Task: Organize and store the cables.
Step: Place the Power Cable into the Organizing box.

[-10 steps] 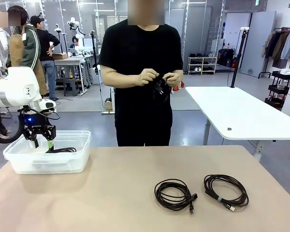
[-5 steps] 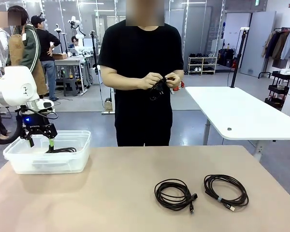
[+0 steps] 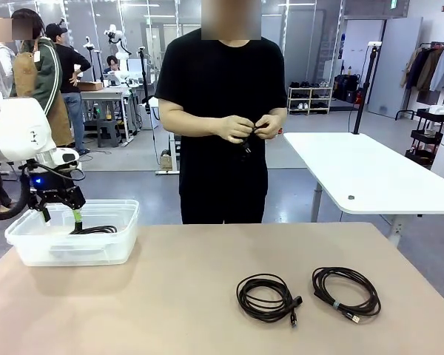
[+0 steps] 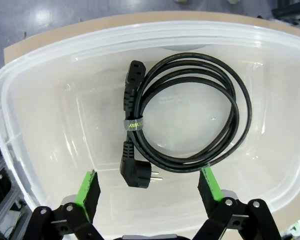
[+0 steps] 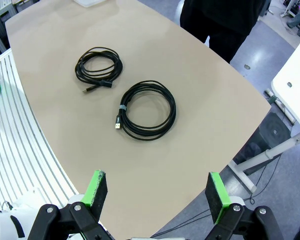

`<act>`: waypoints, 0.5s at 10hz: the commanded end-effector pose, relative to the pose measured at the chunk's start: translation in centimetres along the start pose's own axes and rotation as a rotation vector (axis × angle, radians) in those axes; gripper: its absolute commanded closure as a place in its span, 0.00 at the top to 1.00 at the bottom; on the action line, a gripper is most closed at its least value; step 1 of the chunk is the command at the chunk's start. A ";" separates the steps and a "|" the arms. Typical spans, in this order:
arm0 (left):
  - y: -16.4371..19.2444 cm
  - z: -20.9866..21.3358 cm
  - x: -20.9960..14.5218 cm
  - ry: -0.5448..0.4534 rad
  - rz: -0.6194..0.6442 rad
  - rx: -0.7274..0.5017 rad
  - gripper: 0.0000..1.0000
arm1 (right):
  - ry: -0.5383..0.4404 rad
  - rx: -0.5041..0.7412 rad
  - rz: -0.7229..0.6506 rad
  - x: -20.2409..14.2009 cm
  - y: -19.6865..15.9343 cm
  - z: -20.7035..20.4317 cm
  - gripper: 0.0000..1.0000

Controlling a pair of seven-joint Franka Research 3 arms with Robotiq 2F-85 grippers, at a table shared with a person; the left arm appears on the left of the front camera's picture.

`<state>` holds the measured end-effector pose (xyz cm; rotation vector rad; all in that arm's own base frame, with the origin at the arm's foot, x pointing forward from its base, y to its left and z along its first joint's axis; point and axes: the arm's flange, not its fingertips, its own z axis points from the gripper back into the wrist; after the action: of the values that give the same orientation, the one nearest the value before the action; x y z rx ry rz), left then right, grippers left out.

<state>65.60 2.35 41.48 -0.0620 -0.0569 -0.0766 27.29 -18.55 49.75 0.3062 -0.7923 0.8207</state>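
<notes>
**Q:** Front view: where are you?

**A:** My left gripper (image 3: 59,210) hangs over the clear bin (image 3: 29,251) at the left end of the table (image 3: 170,296). Its jaws are spread wide with nothing in them. One binned cable (image 3: 96,230) lies inside. On the right half of the table two more lie side by side without touching: a plain coil (image 3: 244,299) and, to its right, a banded coil (image 3: 370,299). Across the table the person grips a fourth cable (image 3: 246,144) in both hands (image 3: 233,128) in front of the body.

**Q:** Left wrist view?

**A:** It looks straight down into the bin (image 4: 20,100). The green pads (image 4: 88,186) stand far apart and empty, clear of everything. The binned cable (image 4: 235,125) sits round on the floor of the bin, cinched by a small tie (image 4: 132,123). An angled plug (image 4: 135,172) lies nearest my fingers.

**Q:** Right wrist view?

**A:** My right gripper (image 5: 156,192) is wide and holds nothing, high over the table's edge (image 5: 200,115). The banded coil (image 5: 170,112) lies closer to me and the plain coil (image 5: 115,70) lies beyond it. Both are flat on the table and well apart from the fingers.
</notes>
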 end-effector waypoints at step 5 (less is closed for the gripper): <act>2.8 7.1 -11.7 -0.278 -0.296 -0.223 1.00 | -0.008 0.005 0.015 -0.1 0.1 0.1 1.00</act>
<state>57.13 5.75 48.76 -0.2385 -0.3108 -0.2952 27.30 -18.55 49.74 0.3061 -0.7919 0.8206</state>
